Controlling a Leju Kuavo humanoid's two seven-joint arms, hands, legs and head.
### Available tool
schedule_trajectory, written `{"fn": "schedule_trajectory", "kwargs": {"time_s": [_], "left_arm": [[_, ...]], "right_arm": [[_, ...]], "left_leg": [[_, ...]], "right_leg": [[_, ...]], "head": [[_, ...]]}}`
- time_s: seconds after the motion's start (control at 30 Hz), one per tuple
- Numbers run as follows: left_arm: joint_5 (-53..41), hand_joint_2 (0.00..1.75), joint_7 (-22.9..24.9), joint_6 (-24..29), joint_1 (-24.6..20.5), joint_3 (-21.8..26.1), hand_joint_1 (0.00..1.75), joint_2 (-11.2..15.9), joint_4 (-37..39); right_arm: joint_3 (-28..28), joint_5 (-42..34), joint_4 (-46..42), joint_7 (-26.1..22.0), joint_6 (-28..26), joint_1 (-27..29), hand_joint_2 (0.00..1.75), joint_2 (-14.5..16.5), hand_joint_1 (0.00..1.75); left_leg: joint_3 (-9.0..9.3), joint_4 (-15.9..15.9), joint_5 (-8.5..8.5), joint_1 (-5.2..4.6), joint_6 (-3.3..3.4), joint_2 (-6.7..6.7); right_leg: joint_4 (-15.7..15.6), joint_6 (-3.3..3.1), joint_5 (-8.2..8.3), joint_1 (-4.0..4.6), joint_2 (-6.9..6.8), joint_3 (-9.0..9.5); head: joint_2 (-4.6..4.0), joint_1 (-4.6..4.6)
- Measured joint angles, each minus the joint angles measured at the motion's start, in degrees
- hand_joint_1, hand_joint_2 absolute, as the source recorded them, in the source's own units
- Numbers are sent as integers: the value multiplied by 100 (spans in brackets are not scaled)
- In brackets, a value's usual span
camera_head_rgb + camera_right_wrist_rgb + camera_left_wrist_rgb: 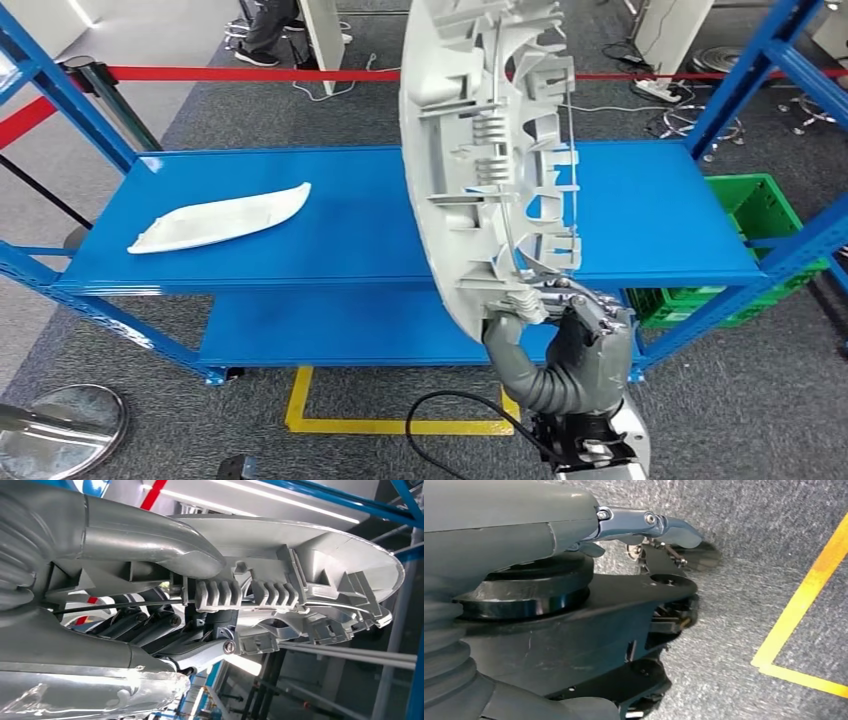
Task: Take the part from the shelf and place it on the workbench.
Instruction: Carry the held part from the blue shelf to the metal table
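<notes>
1. The robot's right hand (570, 350) rises from the near edge of the head view, right of centre, its grey ribbed wrist cover below and its dark fingers pointing up and away.
2. That hand is clamped on the lower end of a large grey plastic part (490, 160): the thick grey thumb (150, 545) lies across one face, and the darker fingers (150, 625) press on the ribbed inner side.
3. The part is a long, curved moulded panel held nearly upright, with its smooth outer shell facing left and its ribs, clips and brackets facing right.
4. It stands clear above and in front of the blue shelf (350, 240), touching only the hand.
5. A thin black cable (460, 410) loops beside the wrist.
6. The left hand (649, 525) hangs low over grey carpet; one finger reaches out straight, and whether the hand is open or closed cannot be told.
7. On the left of the shelf's upper board lies a second white curved part (220, 220), flat and well apart from the held one.
8. A green crate (760, 230) sits behind the shelf on the right.
9. Yellow floor tape (390, 425) marks the carpet near the shelf's foot.
10. A red barrier strip (250, 74) runs across the far floor.
</notes>
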Motion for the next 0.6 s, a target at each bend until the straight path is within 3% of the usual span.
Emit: {"fn": "schedule_trajectory", "kwargs": {"time_s": [0.07,0.13,0.17,0.27,0.3,0.4,0.47,0.57,0.6], "left_arm": [[-6,175,0,9,-2,1,0,5,-1],[-9,175,3,14,-2,2,0,13,1],[-9,175,5,15,-3,2,0,14,1],[-10,175,11,15,-25,2,0,7,-1],[-12,175,11,15,-33,3,0,1,0],[-18,175,13,17,-12,6,0,-5,2],[-19,175,16,20,7,11,0,-5,2],[-24,175,17,22,4,15,0,-7,2],[-26,175,17,22,4,16,0,-7,2]], "right_arm": [[-1,-9,0,8,-33,4,175,3,175],[-2,-17,0,17,-49,10,175,3,175],[-2,-20,0,21,-51,12,175,4,175],[-3,-23,-1,25,-54,13,175,7,175],[-4,-26,-2,26,-56,14,175,7,175],[-3,-48,-1,29,-61,20,175,8,175],[-2,-69,0,33,-61,29,175,8,175],[1,-86,0,37,-63,33,175,8,175],[2,-90,1,38,-63,33,175,8,175]], "left_leg": [[-250,712,-449,2,-33,4],[-300,1060,-604,2,-31,4],[-177,944,-538,2,-21,4],[539,-99,-216,1,24,0],[675,-349,-161,-7,49,-5],[661,-512,-35,-44,162,-10],[591,-532,81,-37,243,6],[436,-537,235,-30,305,21],[373,-534,285,-32,305,26]], "right_leg": [[0,-22,63,5,-10,-80],[1,-20,144,13,-14,-179],[1,-15,190,15,-13,-231],[14,38,321,23,-4,-364],[7,70,372,27,-5,-397],[-77,179,533,7,-9,-442],[46,234,349,-8,-12,-516],[982,277,-445,-5,-16,-743],[1298,284,-608,-2,-16,-776]], "head": [[0,-18],[0,-18],[0,-19],[0,-21],[0,-20],[0,-31],[0,-20],[0,-2],[0,-2]]}}
